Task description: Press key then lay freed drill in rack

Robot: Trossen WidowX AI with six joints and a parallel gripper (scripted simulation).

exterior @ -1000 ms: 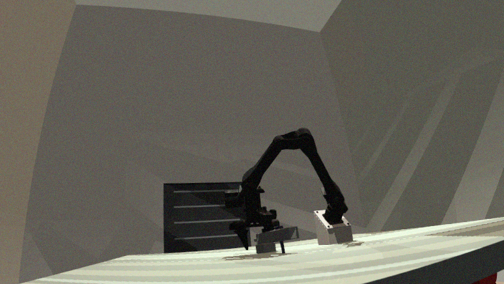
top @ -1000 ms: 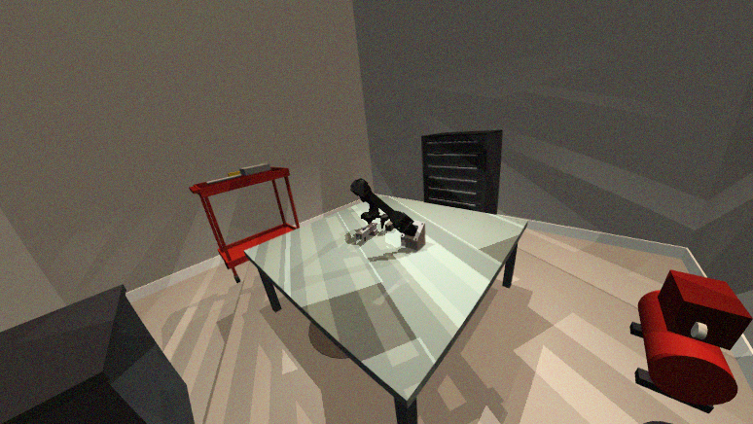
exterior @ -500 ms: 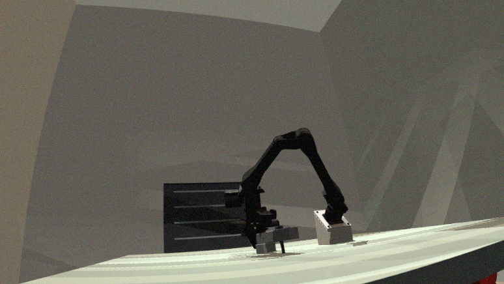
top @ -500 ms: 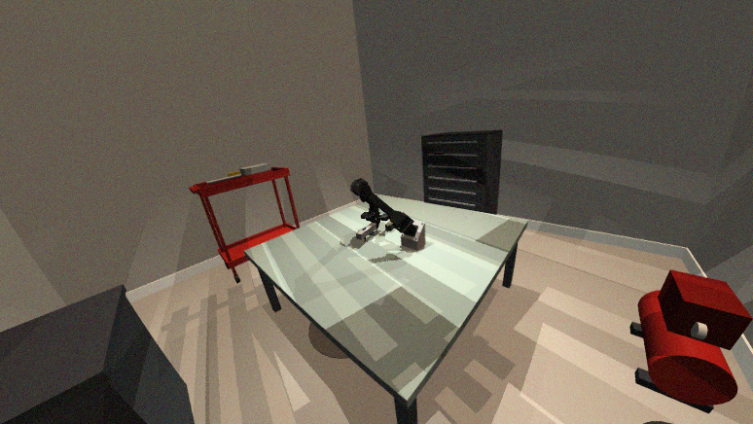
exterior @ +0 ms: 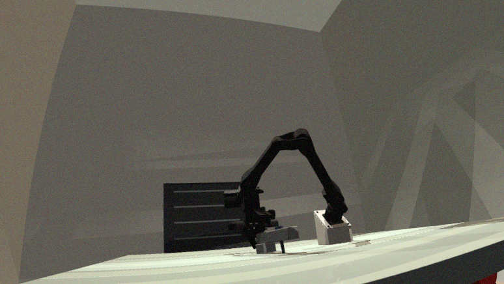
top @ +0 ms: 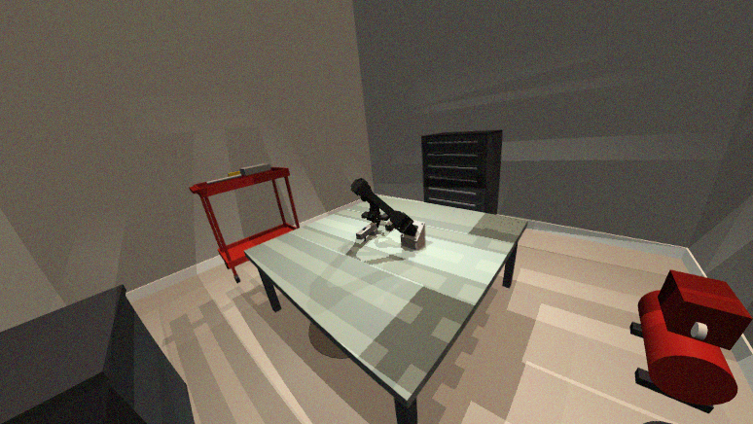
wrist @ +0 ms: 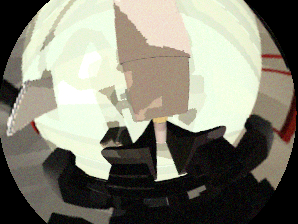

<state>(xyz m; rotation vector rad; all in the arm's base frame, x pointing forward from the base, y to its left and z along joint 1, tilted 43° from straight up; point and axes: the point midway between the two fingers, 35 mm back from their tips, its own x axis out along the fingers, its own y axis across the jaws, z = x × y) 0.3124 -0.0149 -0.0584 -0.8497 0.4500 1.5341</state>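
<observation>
A grey fixture block (top: 363,231) (exterior: 278,234) (wrist: 154,63) stands on the table, close to the arm's base (exterior: 333,230). A thin pale drill (wrist: 161,137) sticks out of the block's near end toward the wrist camera. My gripper (wrist: 156,120) (exterior: 252,236) (top: 376,227) is low at that end of the block and shut on the drill's shank. A grey piece (wrist: 32,104) at the left of the wrist view may be the rack; I cannot tell.
The pale table (top: 369,310) (exterior: 352,260) carries the arm at its far side. A red cart (top: 247,210) stands left of the table, a dark drawer cabinet (top: 460,168) (exterior: 200,215) behind it, and a red machine (top: 690,342) on the floor at the right.
</observation>
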